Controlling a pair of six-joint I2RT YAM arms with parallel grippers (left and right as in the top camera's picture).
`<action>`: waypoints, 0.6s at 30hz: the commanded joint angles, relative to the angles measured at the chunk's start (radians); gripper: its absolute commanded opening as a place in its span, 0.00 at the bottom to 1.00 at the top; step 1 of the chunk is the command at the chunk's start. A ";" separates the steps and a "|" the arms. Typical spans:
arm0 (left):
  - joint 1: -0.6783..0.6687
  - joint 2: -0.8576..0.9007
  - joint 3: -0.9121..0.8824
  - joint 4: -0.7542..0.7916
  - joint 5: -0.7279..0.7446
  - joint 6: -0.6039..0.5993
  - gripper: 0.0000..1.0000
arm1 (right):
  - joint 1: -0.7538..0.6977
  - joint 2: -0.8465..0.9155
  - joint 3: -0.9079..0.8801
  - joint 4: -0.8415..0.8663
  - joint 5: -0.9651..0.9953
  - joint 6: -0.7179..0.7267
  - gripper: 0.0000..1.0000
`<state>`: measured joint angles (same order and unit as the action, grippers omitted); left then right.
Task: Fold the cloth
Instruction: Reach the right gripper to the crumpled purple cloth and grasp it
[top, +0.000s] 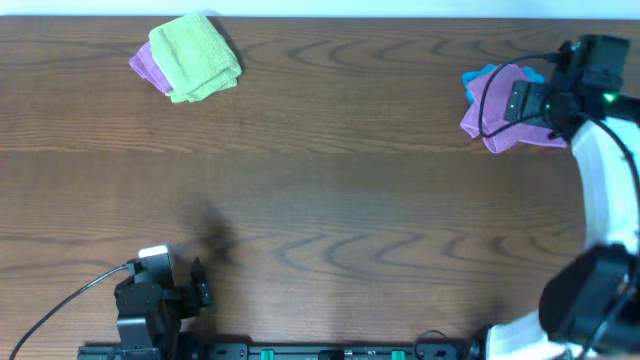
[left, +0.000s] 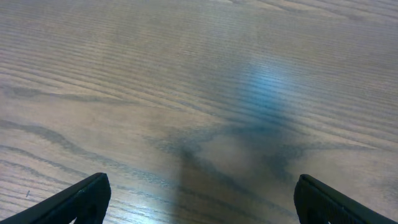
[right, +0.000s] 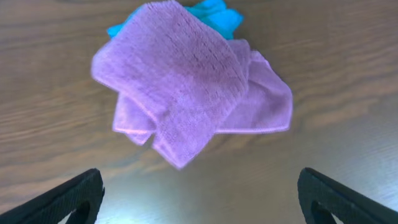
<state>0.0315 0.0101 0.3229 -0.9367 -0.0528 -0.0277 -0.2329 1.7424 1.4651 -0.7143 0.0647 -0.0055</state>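
Note:
The lilac cloth (top: 493, 115) lies crumpled at the far right of the table, partly on top of a bright blue cloth (top: 482, 76). In the right wrist view the lilac cloth (right: 186, 93) is a loose bunched heap with folds lying over each other, and no label shows. My right gripper (top: 520, 100) hovers over the cloth and is open and empty; in its own view the fingertips (right: 200, 199) sit just short of the cloth's near corner. My left gripper (top: 200, 285) is open and empty near the front left, over bare wood (left: 202, 199).
A lime-green folded cloth (top: 195, 55) lies at the back left on top of another purple cloth (top: 145, 68). The blue cloth (right: 214, 14) peeks out behind the lilac one. The table's far edge runs just behind both piles.

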 joint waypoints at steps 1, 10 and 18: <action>-0.003 -0.006 -0.019 -0.050 -0.018 0.006 0.95 | -0.006 0.058 0.019 0.043 0.009 -0.033 0.99; -0.003 -0.006 -0.019 -0.050 -0.018 0.006 0.95 | -0.005 0.213 0.019 0.168 0.006 -0.021 0.99; -0.003 -0.006 -0.019 -0.050 -0.018 0.006 0.95 | -0.011 0.328 0.019 0.246 -0.071 -0.010 0.94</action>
<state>0.0315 0.0101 0.3229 -0.9367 -0.0528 -0.0280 -0.2344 2.0438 1.4654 -0.4828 0.0456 -0.0227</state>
